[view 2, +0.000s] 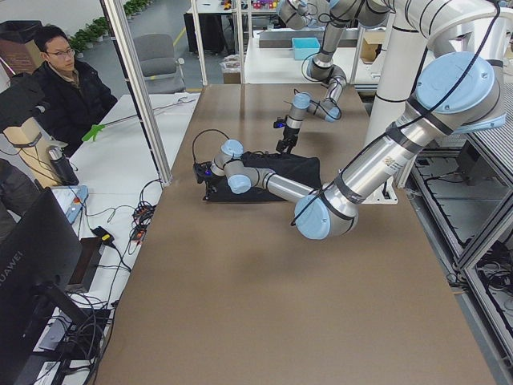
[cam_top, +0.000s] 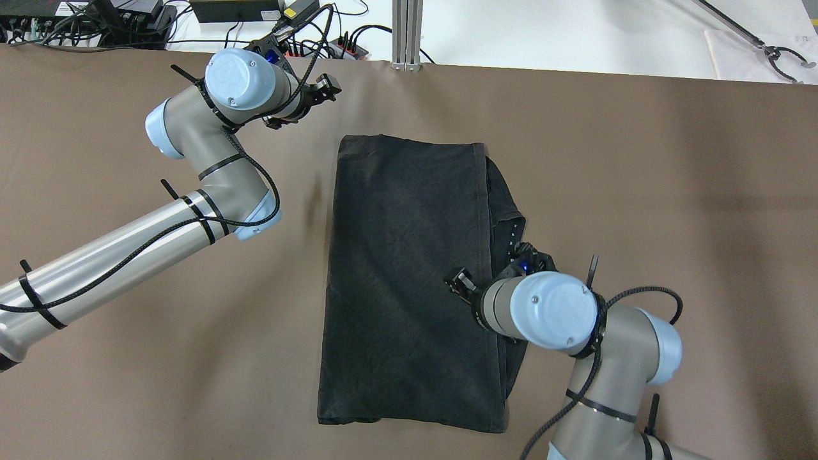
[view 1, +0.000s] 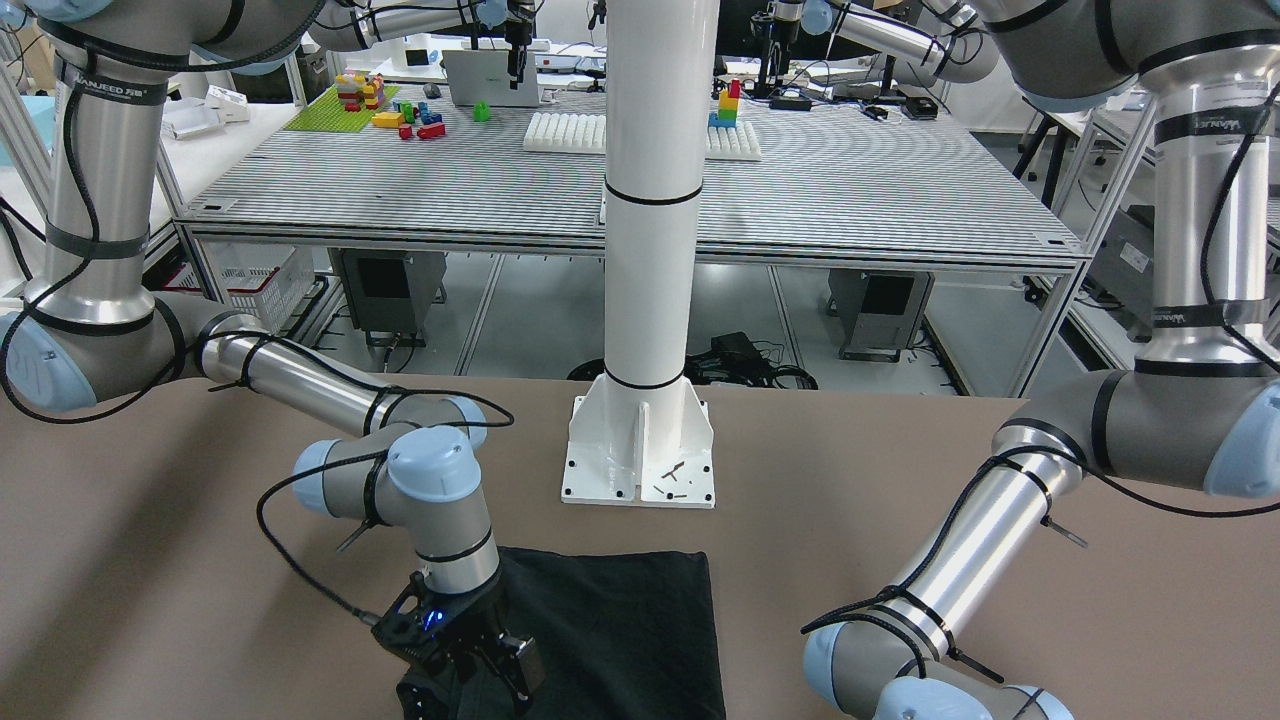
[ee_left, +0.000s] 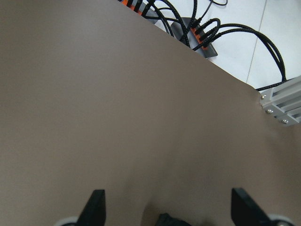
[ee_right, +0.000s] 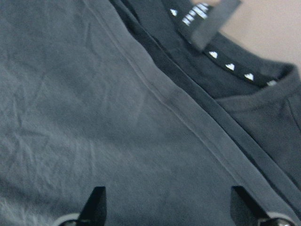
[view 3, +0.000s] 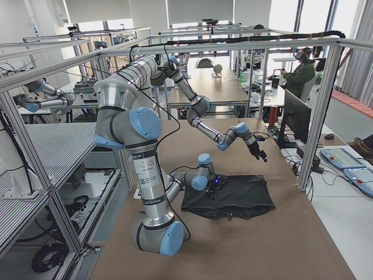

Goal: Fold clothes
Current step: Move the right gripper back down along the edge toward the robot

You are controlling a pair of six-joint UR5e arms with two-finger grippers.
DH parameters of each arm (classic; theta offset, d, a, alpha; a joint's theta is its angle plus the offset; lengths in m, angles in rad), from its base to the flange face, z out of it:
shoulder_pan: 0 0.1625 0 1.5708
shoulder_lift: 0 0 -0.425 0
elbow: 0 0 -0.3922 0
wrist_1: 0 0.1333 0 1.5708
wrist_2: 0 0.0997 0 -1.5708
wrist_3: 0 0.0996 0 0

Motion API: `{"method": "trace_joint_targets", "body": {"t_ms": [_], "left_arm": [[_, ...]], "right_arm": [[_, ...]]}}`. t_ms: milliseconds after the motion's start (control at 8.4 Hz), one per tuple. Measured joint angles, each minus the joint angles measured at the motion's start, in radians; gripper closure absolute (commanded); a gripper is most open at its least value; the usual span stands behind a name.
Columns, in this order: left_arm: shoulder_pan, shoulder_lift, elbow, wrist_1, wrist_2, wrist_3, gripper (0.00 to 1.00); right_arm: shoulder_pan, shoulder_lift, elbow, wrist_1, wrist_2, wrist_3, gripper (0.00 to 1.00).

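The clothes (cam_top: pixel 402 275) are one black piece lying flat on the brown desk (cam_top: pixel 639 191). It looks already doubled over, and its long axis runs straight away from the robot. A stitched hem (cam_top: pixel 480 255) follows that same line down the side nearer the right arm. Past the hem a lower layer pokes out, showing a neckline with a printed tape (ee_right: pixel 225 66).

The right gripper (ee_right: pixel 168 202) is the one over the work. The fabric is directly beneath it, the hem passes under and just outward of it, and the broad panel spreads away towards the other arm. Its jaws stand wide apart with nothing between them. I can't say from here whether the tips touch the cloth.

The left gripper (ee_left: pixel 168 202) is also spread and empty, over bare desk beyond the far corner on its own side. The cloth lies back towards the robot from it, near but apart.

To my eye the next fold turns on that hem side, and the right arm is plainly the nearer one to pinch it.
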Motion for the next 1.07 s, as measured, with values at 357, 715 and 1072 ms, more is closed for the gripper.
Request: {"method": "trace_joint_targets", "body": {"t_ms": [357, 715, 1072], "left_arm": [[0.001, 0.000, 0.000, 0.001, 0.004, 0.001, 0.06], [0.002, -0.004, -0.001, 0.005, 0.036, 0.001, 0.06], [0.002, 0.000, -0.038, 0.049, 0.045, 0.000, 0.06]], "right_arm": [[-0.122, -0.054, 0.084, -0.093, -0.076, 0.201, 0.21], [-0.148, -0.117, 0.116, -0.103, -0.086, 0.235, 0.21], [-0.180, -0.131, 0.121, -0.104, -0.088, 0.241, 0.21]]}}
